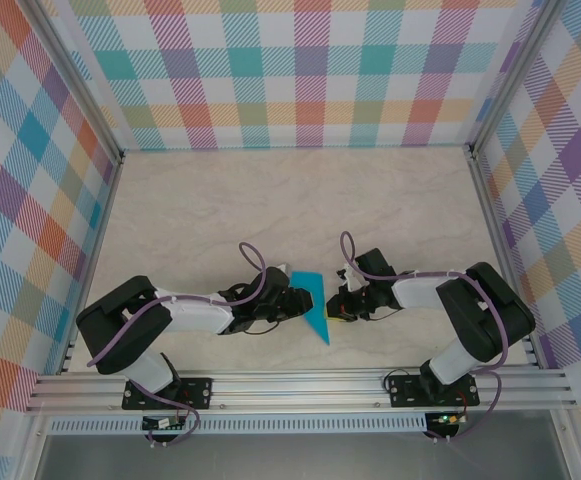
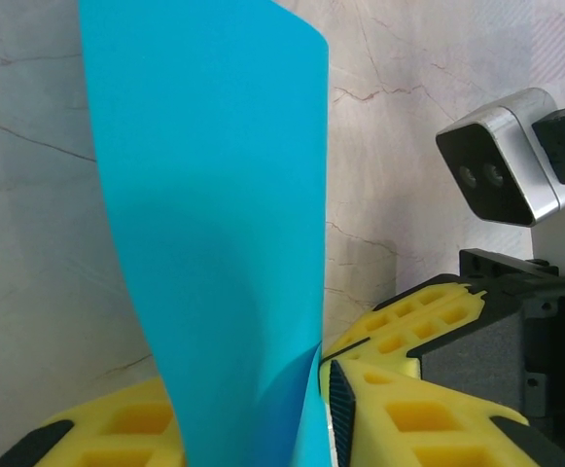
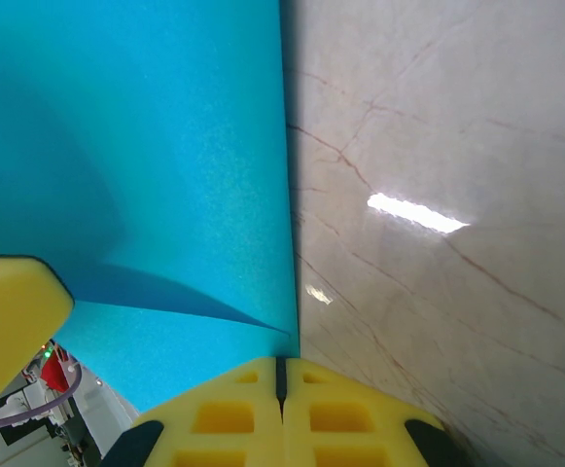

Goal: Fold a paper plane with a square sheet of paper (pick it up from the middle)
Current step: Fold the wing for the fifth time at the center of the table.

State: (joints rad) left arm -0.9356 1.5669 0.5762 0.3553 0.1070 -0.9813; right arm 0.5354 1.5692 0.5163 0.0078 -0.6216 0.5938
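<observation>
The teal-blue paper plane [image 1: 311,300] is a narrow folded shape whose sharp point aims at the near edge, and it stands between the two grippers. My left gripper [image 1: 292,300] is on its left side. In the left wrist view the paper [image 2: 214,195] rises between that gripper's [image 2: 253,404] yellow fingers, which stand apart, and its edge touches the right pad [image 2: 338,399]. My right gripper [image 1: 338,303] is on the right side. In the right wrist view its fingers [image 3: 282,375] are pressed together on the paper's [image 3: 146,146] edge.
The marble-patterned table [image 1: 220,210] is walled by plaid panels on three sides, with a metal rail [image 1: 300,385] along the near edge. The right wrist camera [image 2: 506,161] sits close by in the left wrist view. A left finger [image 3: 10,311] shows in the right wrist view.
</observation>
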